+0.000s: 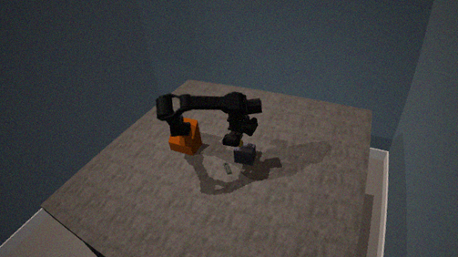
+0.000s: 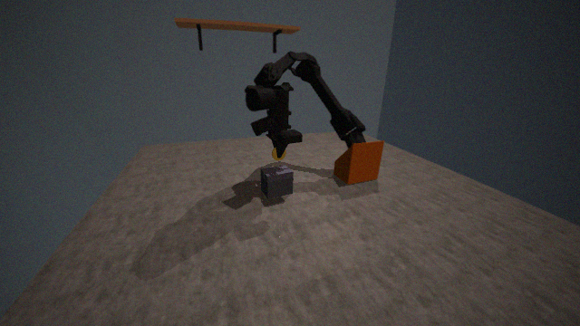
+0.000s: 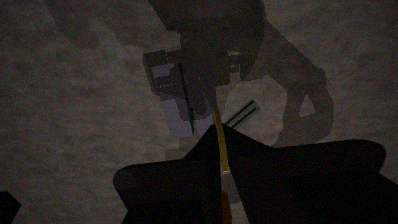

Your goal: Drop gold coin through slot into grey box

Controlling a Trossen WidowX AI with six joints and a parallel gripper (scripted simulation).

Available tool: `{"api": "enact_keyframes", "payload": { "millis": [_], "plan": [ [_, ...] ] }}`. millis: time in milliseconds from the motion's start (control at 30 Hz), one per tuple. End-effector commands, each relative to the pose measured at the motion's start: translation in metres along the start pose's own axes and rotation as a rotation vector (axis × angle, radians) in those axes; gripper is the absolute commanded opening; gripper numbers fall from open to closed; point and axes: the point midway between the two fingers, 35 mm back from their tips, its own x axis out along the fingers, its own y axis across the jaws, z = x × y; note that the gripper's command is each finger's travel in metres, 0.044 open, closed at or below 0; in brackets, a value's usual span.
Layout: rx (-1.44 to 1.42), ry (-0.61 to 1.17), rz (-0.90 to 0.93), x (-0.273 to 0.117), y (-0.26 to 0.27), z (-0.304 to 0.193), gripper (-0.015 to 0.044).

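1. Hanging edge-down in the air, the gold coin (image 2: 277,155) sat above the grey box (image 2: 276,181), apart from its lid, with only its lower rim showing below the fingers in the exterior view.
2. The gripper (image 2: 279,148) was pinched on the coin; the wrist view showed the coin (image 3: 220,142) edge-on as a thin yellow line running out between the dark fingers.
3. The slot (image 3: 187,100) appeared as a narrow dark line in the lid, lying just to the left of the coin's edge in the wrist view and at a slight angle to it, so the two were not yet lined up.
4. The step in hand looked like the carry and alignment over the box, with the pickup done and the release not yet due.
5. The next move would call for a small sideways shift and a slight twist to bring the coin's edge parallel over the slot, then a lowering before letting go.
6. The dark-green holder (image 3: 242,114) lay bare on the surface just beyond the box.
7. The mottled grey-brown table top (image 2: 362,254) carried the arm's shadow, the orange base (image 2: 360,162) stood near the box, and a wooden shelf (image 2: 236,25) hung on the blue wall.
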Motion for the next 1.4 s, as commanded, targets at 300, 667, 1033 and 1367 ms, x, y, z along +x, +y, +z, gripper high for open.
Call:
{"api": "enact_keyframes", "payload": {
  "millis": [300,667,1033,1367],
  "plan": [
    [0.008,-0.006,0.004,0.0,0.025,0.019,0.0],
    [0.0,-0.001,-0.001,0.002,0.02,0.015,0.0],
    [0.011,-0.001,-0.001,-0.001,0.025,0.02,0.0],
    [0.008,0.002,-0.005,0.001,0.025,0.019,0.0]
  ]
}}
